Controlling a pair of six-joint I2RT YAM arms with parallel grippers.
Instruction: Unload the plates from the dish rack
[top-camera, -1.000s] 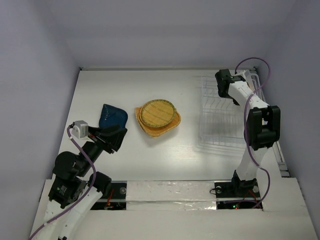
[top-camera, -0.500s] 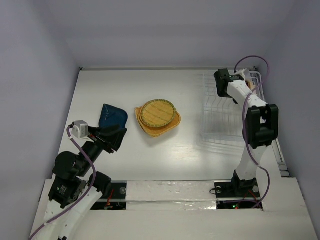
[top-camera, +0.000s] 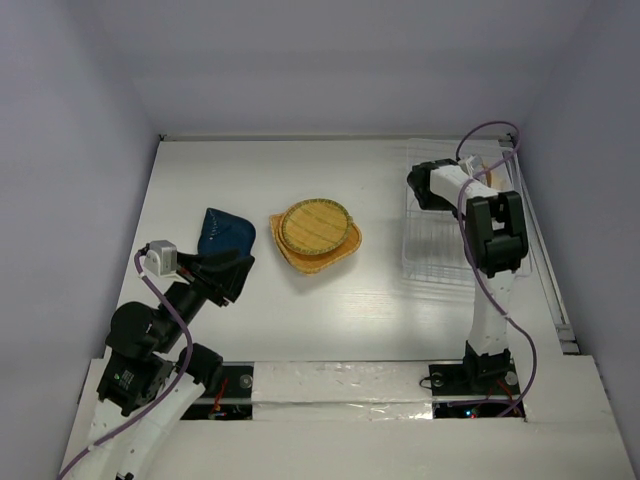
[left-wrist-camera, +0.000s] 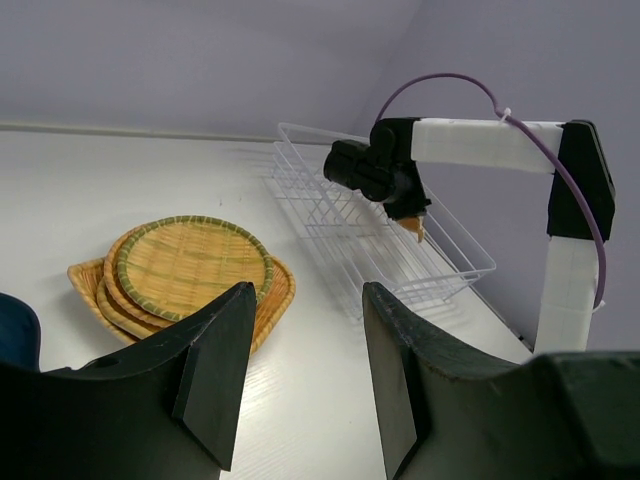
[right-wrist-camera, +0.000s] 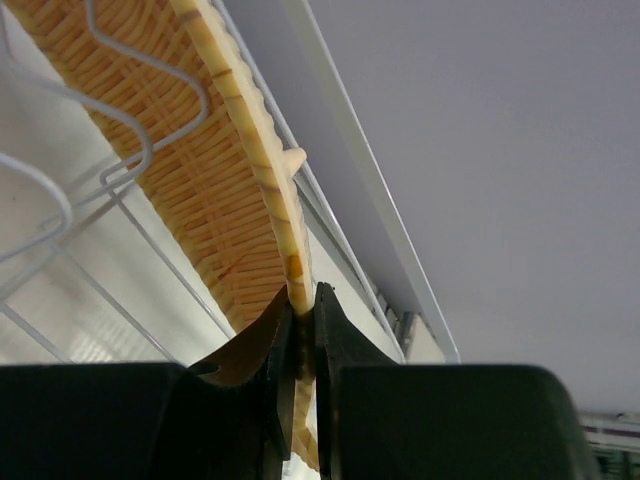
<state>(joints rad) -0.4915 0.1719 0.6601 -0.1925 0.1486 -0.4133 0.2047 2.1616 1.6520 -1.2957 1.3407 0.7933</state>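
Note:
My right gripper (right-wrist-camera: 302, 300) is shut on the rim of a woven orange-yellow plate (right-wrist-camera: 225, 190), which stands on edge among the wires of the white dish rack (right-wrist-camera: 120, 150). From above, that gripper (top-camera: 422, 186) sits over the rack's (top-camera: 438, 245) far end. In the left wrist view only a small orange tip of the plate (left-wrist-camera: 413, 229) shows below it. A round woven plate lies on a rounded-square one (top-camera: 314, 233) at mid-table. The dark blue dish (top-camera: 224, 232) lies to their left. My left gripper (left-wrist-camera: 305, 290) is open and holds nothing, hovering near the blue dish (left-wrist-camera: 14, 332).
A white rail (top-camera: 535, 250) runs along the table's right side beside the rack. The purple walls (top-camera: 70, 180) close in on the left, right and back. The right arm's purple cable (top-camera: 490, 130) loops above the rack.
The right gripper has shifted a little left over the rack's far end, still pinching the plate. The rack looks shifted with it. The left arm has not moved.

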